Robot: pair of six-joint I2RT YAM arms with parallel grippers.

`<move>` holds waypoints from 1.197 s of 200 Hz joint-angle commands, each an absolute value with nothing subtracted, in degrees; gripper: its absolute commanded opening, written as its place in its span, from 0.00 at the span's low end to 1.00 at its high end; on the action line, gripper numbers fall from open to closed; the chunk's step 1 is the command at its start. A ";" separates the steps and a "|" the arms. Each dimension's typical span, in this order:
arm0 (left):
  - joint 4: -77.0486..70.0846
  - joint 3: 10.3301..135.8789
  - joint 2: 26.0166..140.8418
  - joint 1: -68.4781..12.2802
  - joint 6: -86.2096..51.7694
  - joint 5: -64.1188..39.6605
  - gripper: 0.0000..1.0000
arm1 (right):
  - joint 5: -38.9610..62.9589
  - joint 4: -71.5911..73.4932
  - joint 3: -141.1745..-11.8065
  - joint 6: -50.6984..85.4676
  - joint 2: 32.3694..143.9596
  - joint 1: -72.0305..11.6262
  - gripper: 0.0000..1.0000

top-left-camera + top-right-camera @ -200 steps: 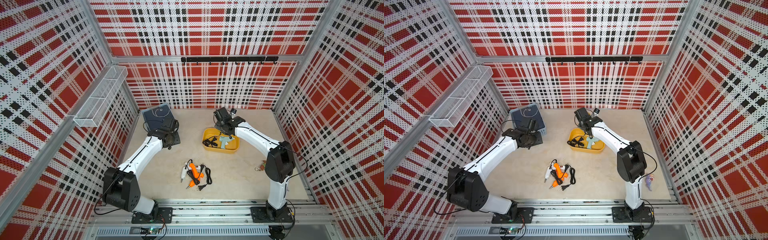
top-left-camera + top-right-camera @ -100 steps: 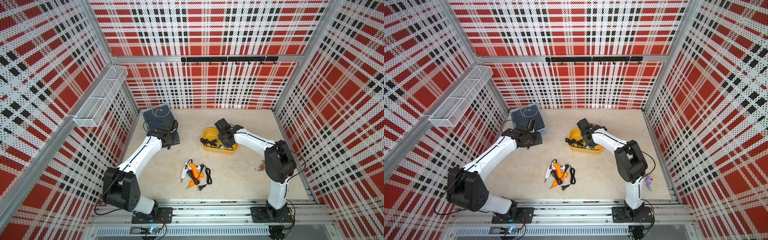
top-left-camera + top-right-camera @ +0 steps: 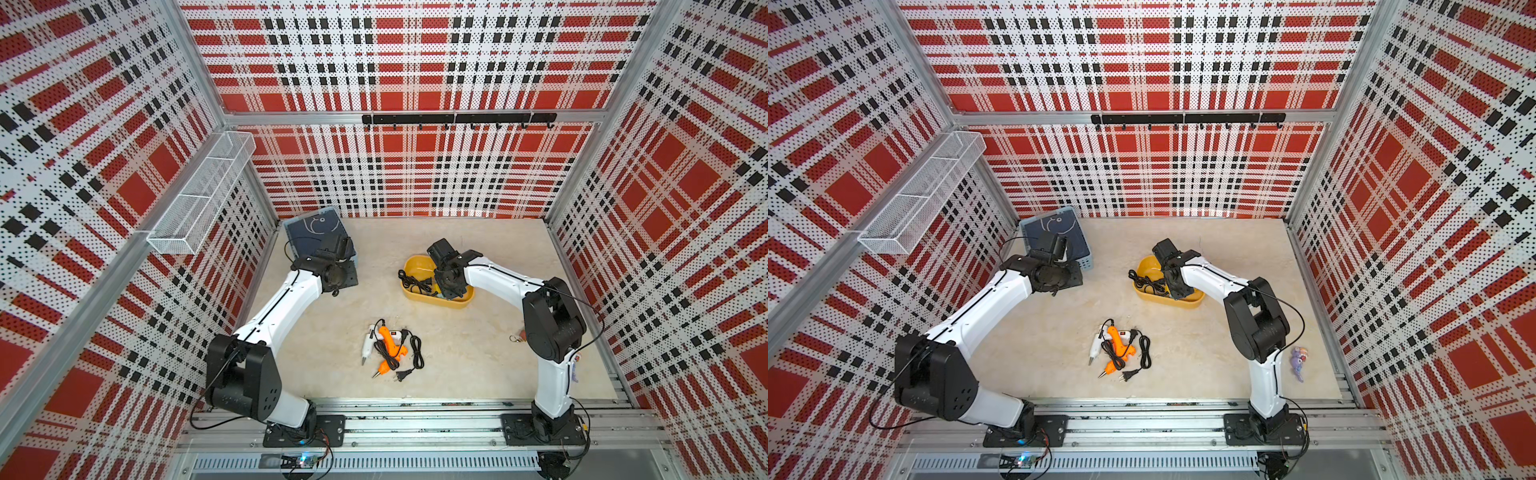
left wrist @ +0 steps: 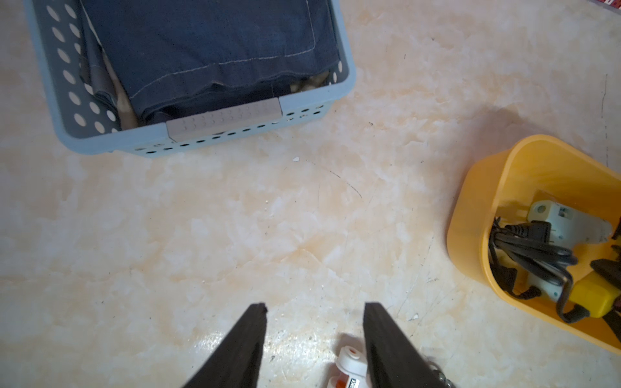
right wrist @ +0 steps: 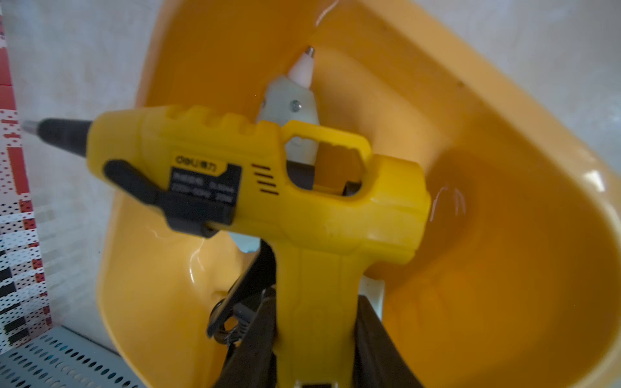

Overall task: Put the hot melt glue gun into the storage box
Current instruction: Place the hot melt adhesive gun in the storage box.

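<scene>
- A pale grey glue gun [image 5: 295, 100] lies on the floor of the storage box [image 5: 524, 255], directly beneath the held tool. A bundled black cord [image 3: 415, 284] fills the box end nearer the left arm.
- On the table [image 3: 478, 353], well apart from the box, a white glue gun [image 3: 368, 347] and an orange glue gun [image 3: 388, 349] lie tangled in cords.
- A blue perforated basket [image 4: 201, 134] holding dark cloth [image 4: 208, 43] sits near the left gripper [image 4: 316, 305], whose fingers stand apart with nothing between them.
- The right gripper [image 5: 316, 346] is clamped on the handle of the hot melt glue gun [image 5: 268, 188], holding it low over the box. Its nozzle reaches out past the rim.
- The gun has a yellow body, a black nozzle with a metal tip, a black trigger and a dark label.
</scene>
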State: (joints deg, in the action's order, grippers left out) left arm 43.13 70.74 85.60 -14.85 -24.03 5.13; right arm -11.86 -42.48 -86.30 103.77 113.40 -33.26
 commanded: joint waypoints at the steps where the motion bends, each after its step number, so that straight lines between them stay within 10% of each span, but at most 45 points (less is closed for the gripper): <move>1: 43.59 72.42 86.54 -14.62 -23.46 5.01 0.53 | -8.96 -44.14 -86.20 106.44 114.29 -33.49 0.38; 32: 43.59 72.31 86.75 -14.64 -23.74 5.21 0.54 | -10.70 -45.16 -88.69 102.56 113.28 -33.40 0.85; 58: 43.59 72.36 87.00 -14.64 -24.03 5.27 0.55 | -11.44 -46.24 -90.82 98.18 111.28 -33.62 0.97; 99: 43.51 73.12 88.94 -18.73 -24.32 6.09 0.49 | -16.18 -48.42 -94.15 89.48 104.68 -34.94 0.98; 154: 41.22 74.08 92.53 -25.12 -27.32 5.84 0.36 | -22.19 -48.60 -95.28 71.82 101.01 -34.89 0.65; 239: 41.31 74.45 92.67 -25.67 -28.10 5.83 0.45 | -19.76 -59.23 -102.70 51.24 115.76 -33.47 0.91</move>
